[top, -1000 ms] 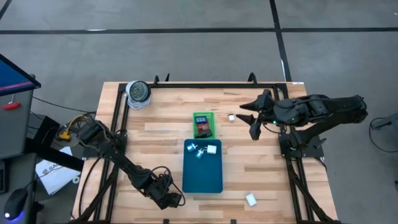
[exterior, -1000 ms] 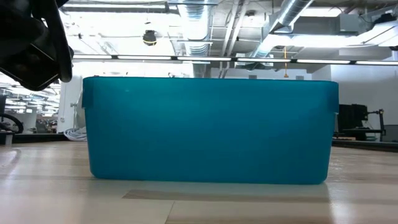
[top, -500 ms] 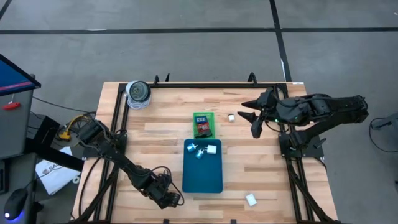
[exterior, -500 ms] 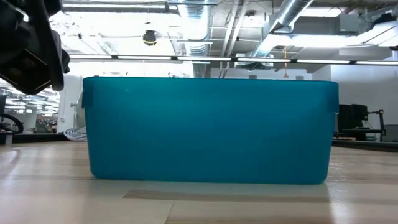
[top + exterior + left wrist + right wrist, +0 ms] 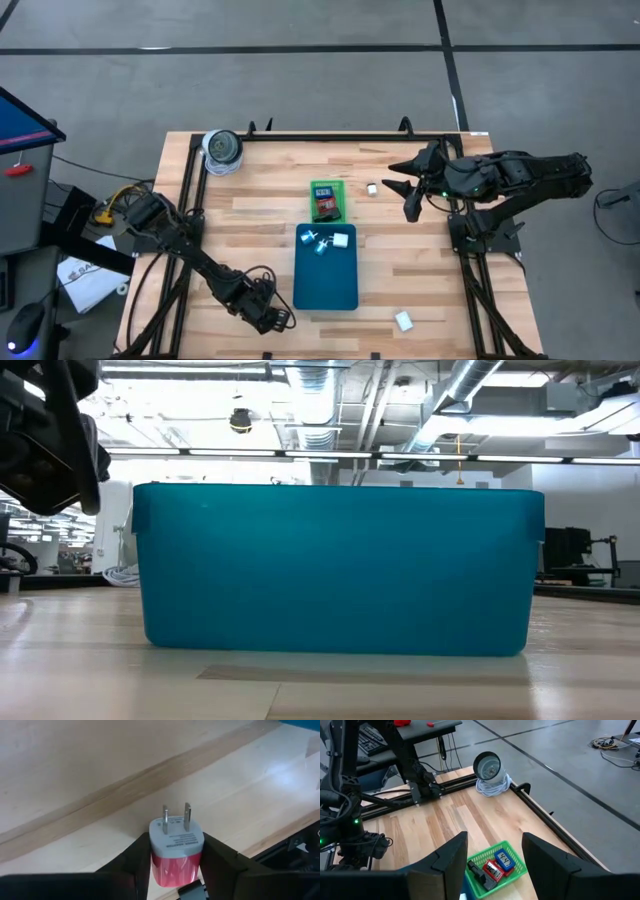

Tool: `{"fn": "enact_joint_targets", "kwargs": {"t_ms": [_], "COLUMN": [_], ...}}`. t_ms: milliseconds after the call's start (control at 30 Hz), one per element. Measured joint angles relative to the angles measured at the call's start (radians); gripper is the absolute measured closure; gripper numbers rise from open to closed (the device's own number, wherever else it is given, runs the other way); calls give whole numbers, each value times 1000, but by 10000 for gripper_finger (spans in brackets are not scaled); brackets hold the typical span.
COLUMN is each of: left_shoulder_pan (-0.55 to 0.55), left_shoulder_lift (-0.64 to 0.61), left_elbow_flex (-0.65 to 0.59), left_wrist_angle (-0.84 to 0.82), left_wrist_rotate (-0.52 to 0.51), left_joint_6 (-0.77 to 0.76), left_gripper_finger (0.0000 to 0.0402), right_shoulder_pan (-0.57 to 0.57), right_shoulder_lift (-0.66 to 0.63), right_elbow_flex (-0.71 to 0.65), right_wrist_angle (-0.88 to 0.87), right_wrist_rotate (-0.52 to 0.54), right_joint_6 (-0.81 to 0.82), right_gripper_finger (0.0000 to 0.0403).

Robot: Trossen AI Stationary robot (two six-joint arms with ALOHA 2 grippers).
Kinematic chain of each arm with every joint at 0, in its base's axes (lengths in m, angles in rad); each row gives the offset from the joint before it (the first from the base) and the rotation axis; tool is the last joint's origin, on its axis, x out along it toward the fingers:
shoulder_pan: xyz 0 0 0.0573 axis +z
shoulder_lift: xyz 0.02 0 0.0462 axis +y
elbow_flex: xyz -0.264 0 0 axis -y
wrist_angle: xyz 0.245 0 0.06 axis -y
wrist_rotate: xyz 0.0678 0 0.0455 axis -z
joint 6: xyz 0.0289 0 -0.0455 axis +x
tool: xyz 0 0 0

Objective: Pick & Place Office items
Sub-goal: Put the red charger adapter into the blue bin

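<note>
Gripping: left gripper [image 5: 175,865] pinches a red-and-white plug adapter [image 5: 176,851], prongs pointing away from the wrist, near the table's [image 5: 260,225] front-left edge.
Right gripper [image 5: 402,186]: fingers spread, holding nothing, hovering over the table's back right.
Teal tray [image 5: 326,267]: table centre; white and blue pieces [image 5: 328,241] lie in its back end.
Green tray [image 5: 327,201]: just behind the teal one, holds red, blue and black pieces.
Loose items: white piece [image 5: 371,188] beside the right gripper; white block [image 5: 404,321] front right.
Obstruction: teal tray wall [image 5: 340,568] fills the low view.
Clutter: cable spool [image 5: 222,150] at back-left corner.
</note>
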Motion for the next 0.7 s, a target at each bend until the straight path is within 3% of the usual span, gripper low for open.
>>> {"fn": "enact_joint_targets", "kwargs": {"t_ms": [433, 700], "left_shoulder_pan": [84, 139], "left_shoulder_lift": [-66, -253], "left_elbow_flex": [-2, -1], "left_wrist_angle": [46, -308], "left_wrist_rotate": [-52, -62], "left_joint_6": [199, 324], "left_gripper_finger": [275, 274], "right_shoulder_pan": [0, 0], "right_shoulder_lift": [1, 1], "right_elbow_flex": [0, 0], "right_wrist_angle": [0, 6], "right_wrist_rotate": [-2, -4], "right_joint_6": [-7, -7], "right_gripper_finger": [221, 221]}}
